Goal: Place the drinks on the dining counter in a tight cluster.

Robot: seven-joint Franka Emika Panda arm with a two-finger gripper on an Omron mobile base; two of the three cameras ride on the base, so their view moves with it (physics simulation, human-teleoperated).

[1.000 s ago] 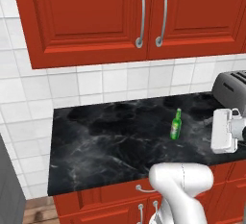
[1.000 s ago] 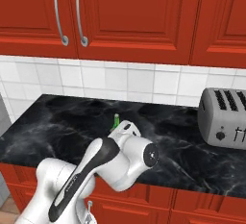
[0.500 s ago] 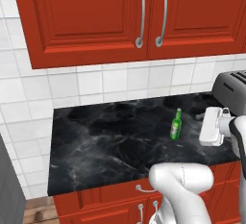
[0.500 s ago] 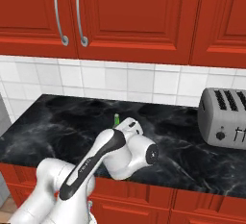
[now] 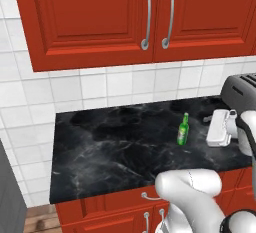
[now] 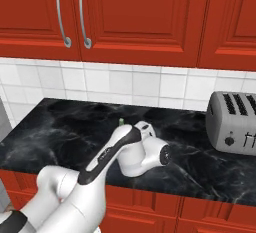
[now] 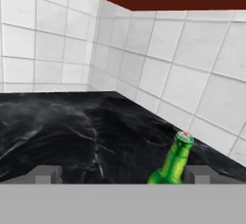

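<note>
White and rounded, the robot arm is seen nearest to the cameras, bent forward over the red drawer fronts with silver handles below the tabletop edge. At the end of the arm, the hand is held low over the black marble-veined tabletop, on the right side of the left base view. Its jaws are spread wide apart and nothing is held between them; in the hand view the two small grey fingertips are seen far from each other at the bottom.

Just beyond the hand, the slim green glass bottle with a small red mark on its cap is standing upright on the tabletop. It is placed near the hand, to the left of it in the left base view, and is not touched. In the hand view the bottle neck rises close to the right fingertip. In the right base view, the green top is visible just behind the arm.

Further right, a silver toaster with dark slots is set on the same tabletop, near the wall. Behind everything, a white tiled wall is seen, and above it the red wall cabinets with long silver handles are hung.
</note>
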